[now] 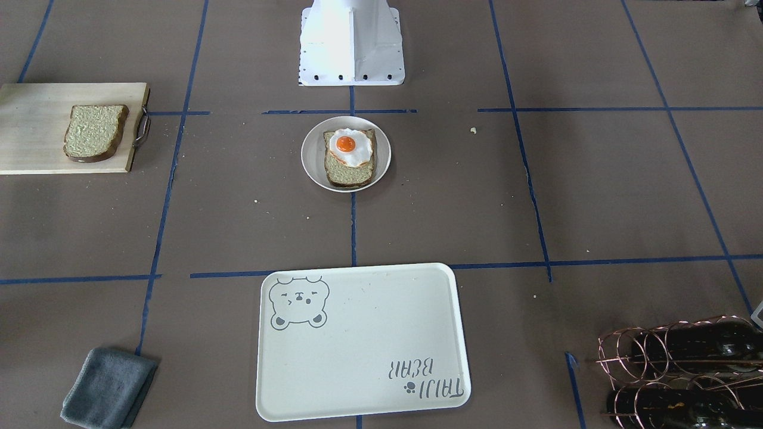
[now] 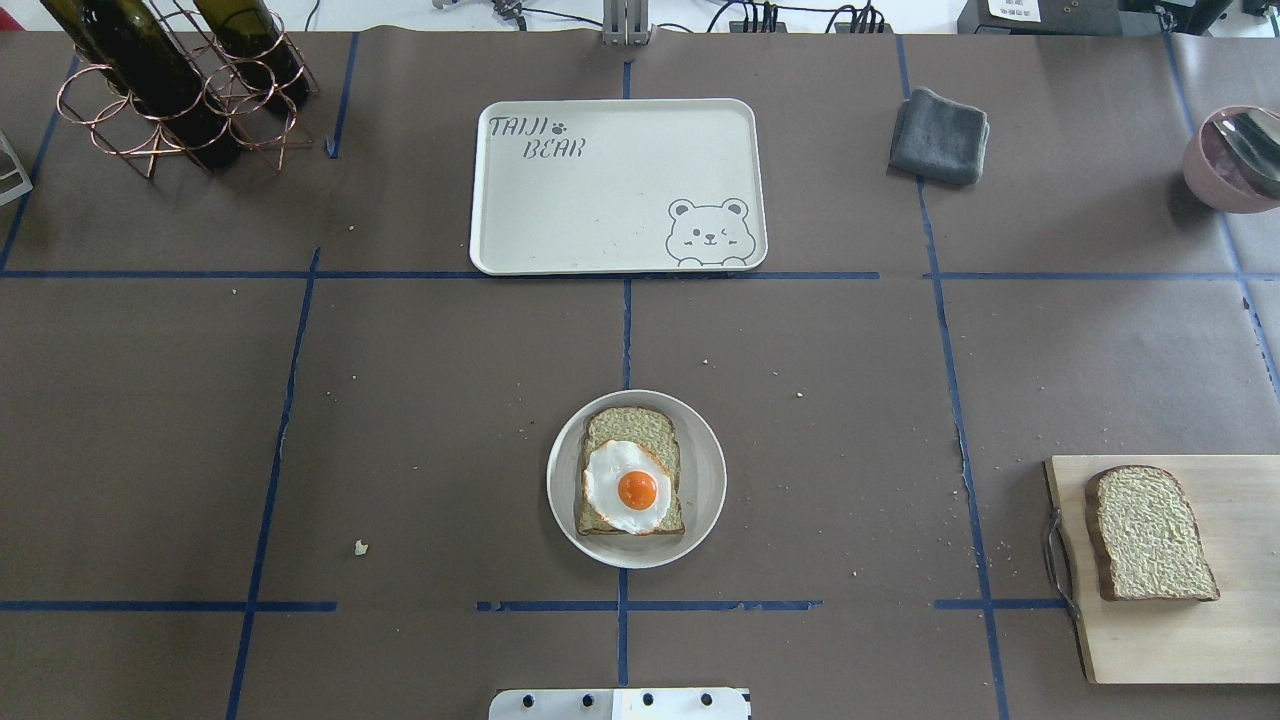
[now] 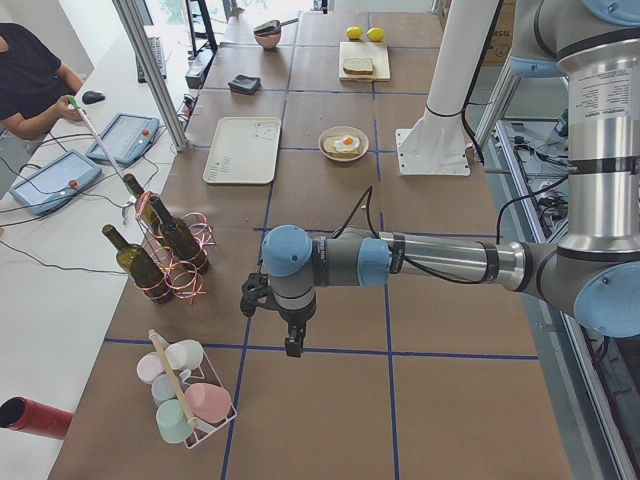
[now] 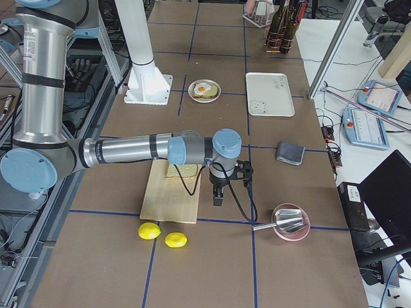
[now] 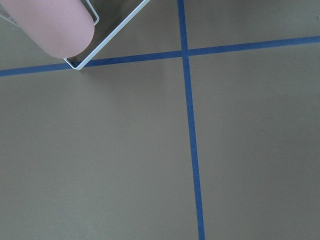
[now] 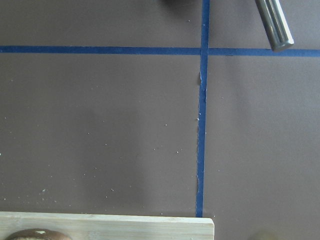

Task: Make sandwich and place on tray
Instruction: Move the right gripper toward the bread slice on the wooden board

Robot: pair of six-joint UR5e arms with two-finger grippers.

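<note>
Overhead exterior: egg on one bread slice, on plate, worktop centre. Second slice on cutting board, not yet added. Tray holds nothing. Left claw, right claw: opening cannot be told. Judged roughly half assembled.

Table covered in brown paper, blue tape grid. Directly on it: cream tray far centre, round plate mid-table, near the white robot base. Wooden cutting board on robot's right. Folded grey cloth right of tray. Copper wire rack with bottles far left. Pink bowl far right. Two lemons just beside the board's end. Wire basket of cups at left end. Crumbs scattered.
</note>
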